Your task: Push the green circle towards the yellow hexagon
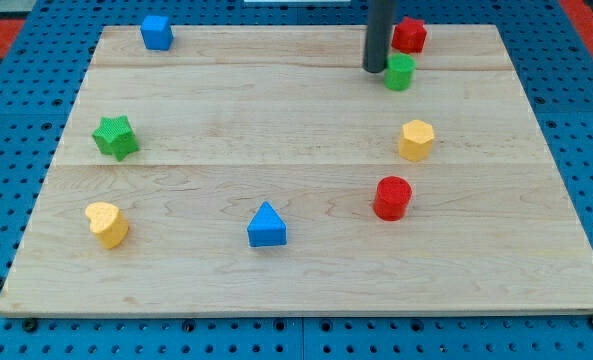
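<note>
The green circle (400, 72) sits near the view's top right of the wooden board (226, 110). My tip (376, 69) stands just to its left, touching or nearly touching it. The yellow hexagon (416, 140) lies below the green circle, a short gap away, slightly to the right.
A red block (409, 35) sits just above the green circle. A red cylinder (392, 198) lies below the yellow hexagon. A blue triangle (267, 225), a yellow heart (107, 224), a green star (115, 136) and a blue cube (156, 32) lie further left.
</note>
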